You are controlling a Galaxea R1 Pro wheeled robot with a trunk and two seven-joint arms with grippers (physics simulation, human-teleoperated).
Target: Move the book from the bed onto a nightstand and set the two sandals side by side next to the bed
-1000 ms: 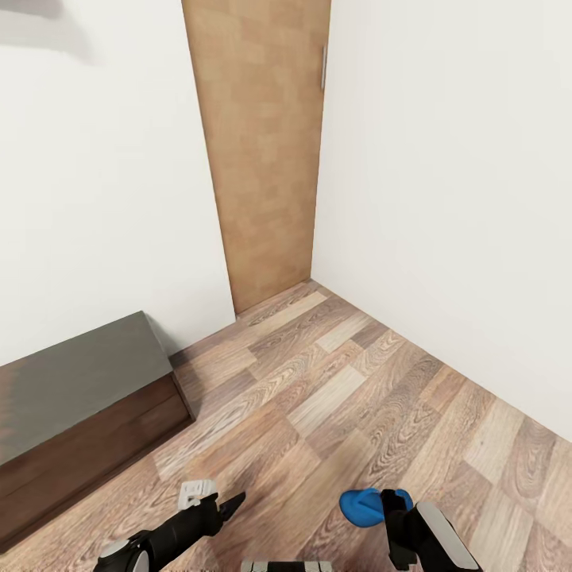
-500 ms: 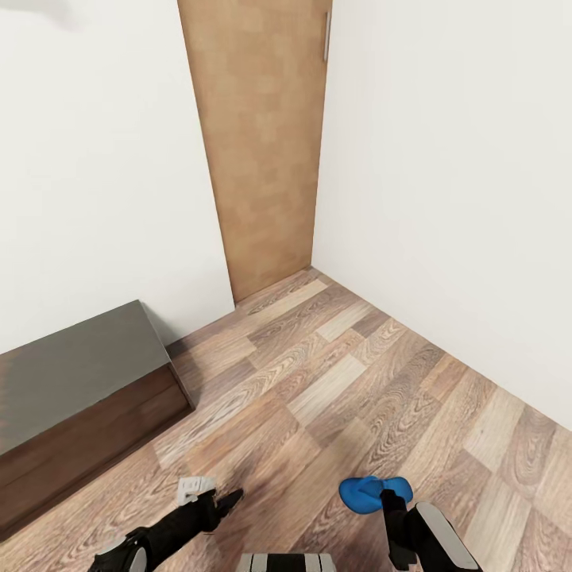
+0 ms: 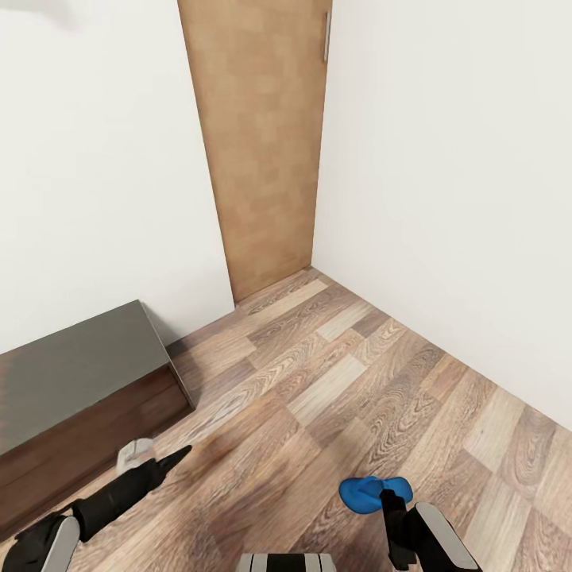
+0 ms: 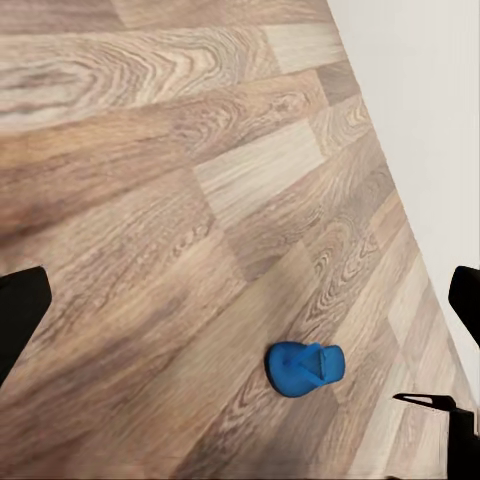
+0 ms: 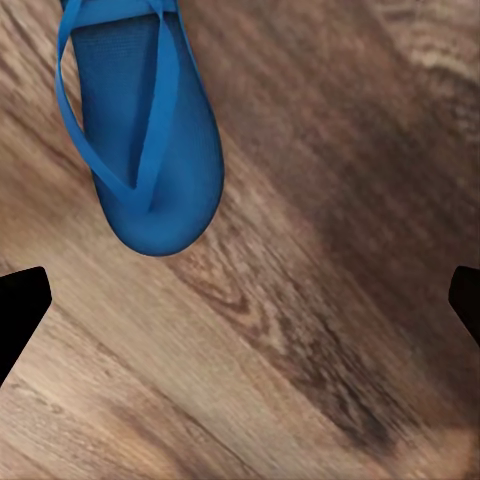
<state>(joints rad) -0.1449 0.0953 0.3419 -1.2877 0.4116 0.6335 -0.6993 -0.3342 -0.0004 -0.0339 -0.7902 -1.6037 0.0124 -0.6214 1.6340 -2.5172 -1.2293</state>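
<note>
**A:** What lies nearest the robot?

**B:** At the near edge of the wood-plank floor [image 3: 334,373], the right gripper [image 3: 391,508] hangs over a blue sandal [image 3: 373,491]. In the right wrist view the sandal [image 5: 140,130] lies flat, straps up, rounded toe toward the camera. The dark fingertips [image 5: 20,310] stand wide apart at the frame's sides and hold nothing. The sandal sits off to one side of the gap between them, not centred.

**A:** And the left arm?

**B:** The left gripper [image 3: 163,461] reaches out low over the floor, just in front of the bench [image 3: 79,381]. Its wrist view shows the fingers [image 4: 20,310] spread wide and empty, with the same sandal [image 4: 305,367] well ahead, near the white wall [image 4: 420,120].

**A:** How should the pick go?

**B:** My judgement: shift the right gripper sideways until the sole sits midway between the fingers, then lower. The sole is thin and flat, so the tips probably need to reach the floor and pinch across its edges; catching only a strap could let it swing.

**A:** What lies farther off?

**B:** The floor runs to a room corner where a tall wooden door [image 3: 258,143] stands shut between white walls. No bed, book or second sandal can be seen here, so where to set this one down cannot yet be judged.
</note>
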